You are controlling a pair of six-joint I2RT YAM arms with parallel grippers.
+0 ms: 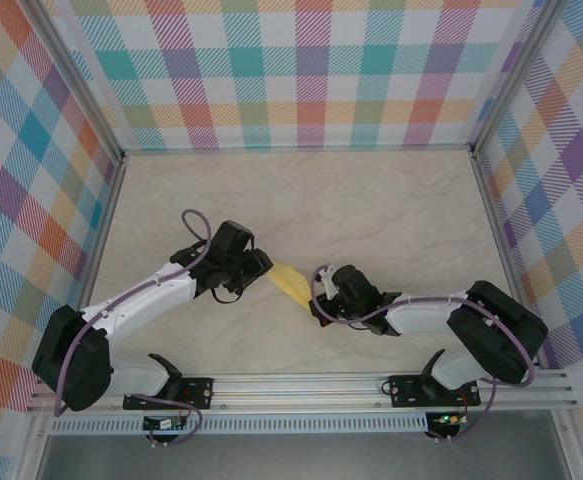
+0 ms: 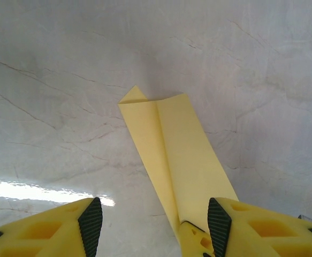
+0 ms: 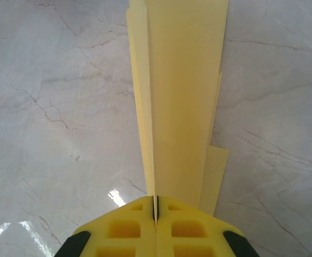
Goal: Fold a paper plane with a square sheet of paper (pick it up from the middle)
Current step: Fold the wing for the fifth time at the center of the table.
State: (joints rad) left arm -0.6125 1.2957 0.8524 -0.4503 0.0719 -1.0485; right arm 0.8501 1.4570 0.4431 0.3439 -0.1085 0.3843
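**R clamping, L letting go: keep the plane steady**

R gripper (image 3: pixel 156 214) is pinching the paper plane (image 3: pixel 180 107) at its centre fold, fingers together. Plane is spanning mid-table (image 1: pixel 371 200), running a little way left. L gripper (image 2: pixel 154 220) is hovering above it, jaws apart. Probably best: R holding firm, L clearing w/o snagging wings.

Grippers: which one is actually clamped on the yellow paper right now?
The right gripper: its jaws are shut on the folded yellow paper. The left gripper stands open, gripping nothing.

Top camera overhead; wrist cameras close, sharing paper plane (image 2: pixel 172 155).
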